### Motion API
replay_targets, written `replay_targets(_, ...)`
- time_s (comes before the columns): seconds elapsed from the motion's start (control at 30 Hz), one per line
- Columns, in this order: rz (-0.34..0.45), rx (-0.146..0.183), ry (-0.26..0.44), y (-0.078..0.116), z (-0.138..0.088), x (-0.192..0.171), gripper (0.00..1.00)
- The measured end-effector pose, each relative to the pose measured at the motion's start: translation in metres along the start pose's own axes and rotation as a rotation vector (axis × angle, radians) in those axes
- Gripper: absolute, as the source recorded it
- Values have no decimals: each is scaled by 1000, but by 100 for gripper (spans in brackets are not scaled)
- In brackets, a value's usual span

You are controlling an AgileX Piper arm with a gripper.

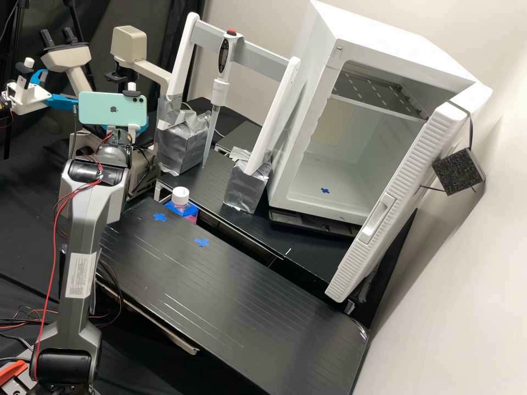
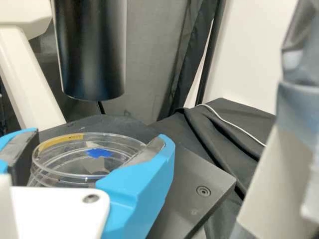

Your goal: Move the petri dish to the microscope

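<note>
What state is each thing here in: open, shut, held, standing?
Petri dish: level, held between the two blue fingers.
Gripper: closed on the petri dish.
White cabinet's door: open.
Bottle of pink liquid: upright, white cap on.
Pipette: upright in its stand.

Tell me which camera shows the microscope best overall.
The high view: it takes in the microscope from eyepieces to boxy head, though the arm and mint phone cover its middle. The wrist view gives a close look at its dark stage and the black cylinder above.
</note>
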Motion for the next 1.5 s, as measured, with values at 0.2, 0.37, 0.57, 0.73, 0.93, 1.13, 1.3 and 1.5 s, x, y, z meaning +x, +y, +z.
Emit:
replay_targets(0.2,-2,0,-2,2,-2,-6,0)
replay_targets(0.37,0,0,-1,5,-5,-13,0)
replay_targets(0.57,9,-1,6,12,-11,-21,0)
replay_targets(0.73,7,-5,8,11,-11,-27,0)
replay_targets(0.93,-2,0,15,6,-11,-28,0)
replay_targets(1.13,-2,2,19,5,-12,-27,0)
replay_targets(1.3,-3,3,19,4,-11,-28,0)
replay_targets(1.5,-2,3,22,3,-11,-28,100)
